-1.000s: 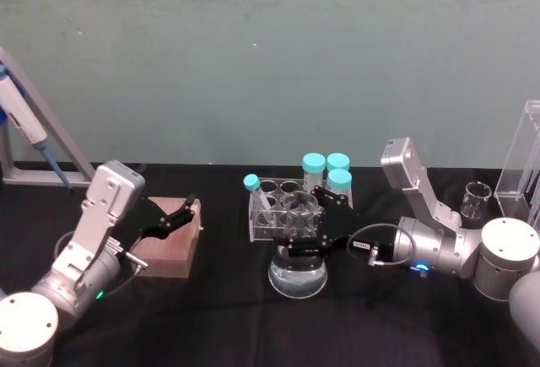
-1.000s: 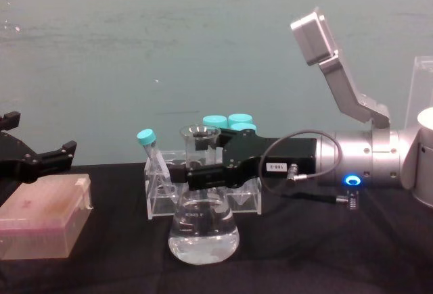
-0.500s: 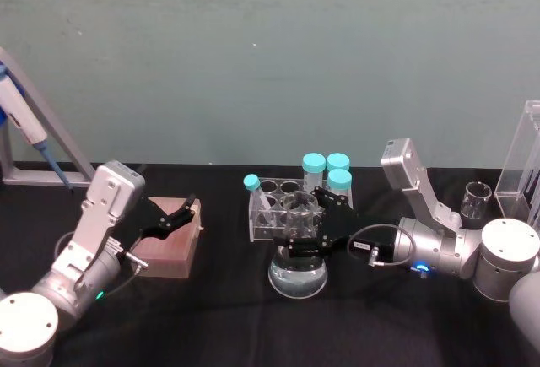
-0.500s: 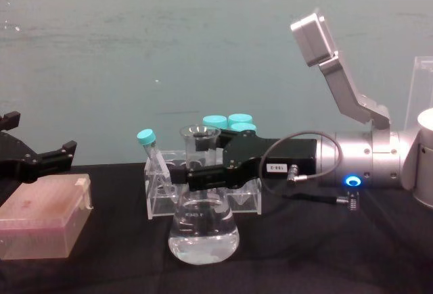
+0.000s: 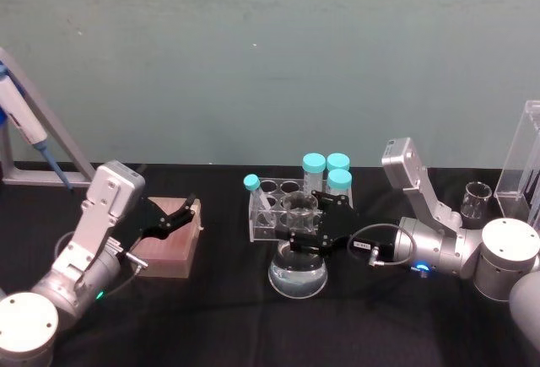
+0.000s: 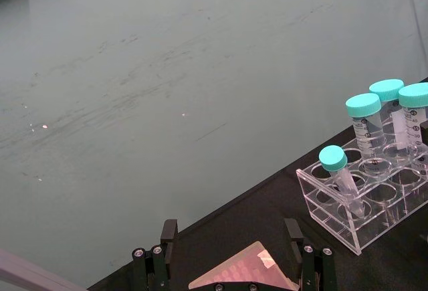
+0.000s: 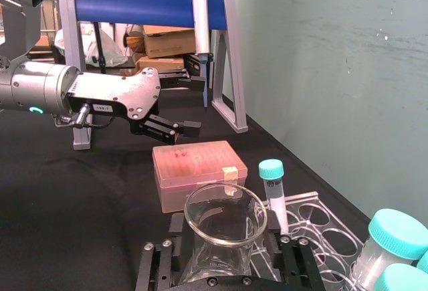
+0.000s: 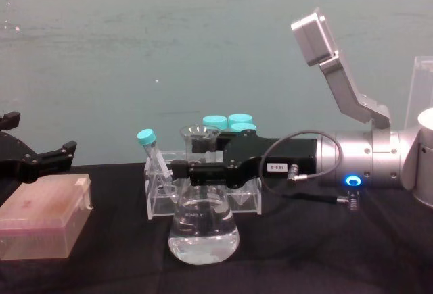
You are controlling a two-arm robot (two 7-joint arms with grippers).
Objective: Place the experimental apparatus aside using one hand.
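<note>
Plainly, the left gripper point(image 5: 173, 218) took no part: it hovered open above a pink tip box point(image 5: 171, 245), well to the left of the glassware. Between that gripper and the flask stood a clear acrylic rack point(image 8: 164, 197), square-edged and glossy, with one slim tube leaning in it and three fatter tubes under teal caps point(image 5: 326, 169) at its far right corner.

The flask point(image 8: 202, 230) stood upright just before the rack, its long axis vertical: thin clear glass, a wide cone at the base holding a shallow pool of clear liquid, narrowing to a short neck with a flared lip. The right gripper point(image 8: 203, 171) reached in level from the right, at right angles to that axis, with its black fingers point(image 7: 161, 262) set one on each side of the neck, just under the lip. They were closing on the glass, but had not yet gripped it. The right arm was the nearer by far.

Right of that wrist, near the right arm's base, a small beaker point(image 5: 477, 200) and a tall acrylic stand point(image 5: 525, 160) stood together, likely where the flask belongs. Smooth glass held at a narrow neck would probably call for a straight lift.
</note>
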